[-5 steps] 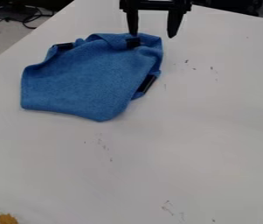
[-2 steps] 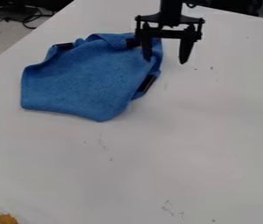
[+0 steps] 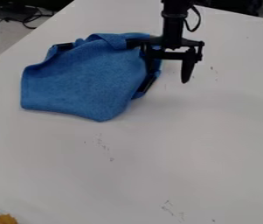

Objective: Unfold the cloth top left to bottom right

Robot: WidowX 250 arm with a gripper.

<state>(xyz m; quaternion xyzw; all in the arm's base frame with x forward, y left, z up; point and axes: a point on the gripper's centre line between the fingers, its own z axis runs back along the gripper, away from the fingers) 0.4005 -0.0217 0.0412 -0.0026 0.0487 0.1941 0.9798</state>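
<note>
Where the arm (image 3: pixel 173 26) comes in from the top edge, right of centre, hangs near upright, with a thin dark cable (image 3: pixel 198 19) looped at its right. Points the claw (image 3: pixel 169 72) downward at upper centre, with fingers apart and a gap between. Overlaps the right edge of the cloth (image 3: pixel 81 83) with the left finger, touching or just above, cannot tell which; sets the right finger over bare tabletop (image 3: pixel 215 140).

Spreads the cloth across the upper left of the frame, blue and matte with a slightly fuzzy weave. Bulges into a rough, lopsided shape, with squarish corner at lower left, rounded point at the bottom and rumpled folds along the top and right. Shows a black patch (image 3: pixel 63 45) on the upper left edge and a black strip (image 3: pixel 147 85) slanting along the right.

Runs pale and smooth below, marked by small dark scuffs (image 3: pixel 101 142) and a soft shadow right of the cloth. Gives way at upper left to light floor (image 3: pixel 11 39) with tangled cables (image 3: pixel 28 17), and at lower left to a yellow-brown thing (image 3: pixel 6 219) beside a dark rounded one.
</note>
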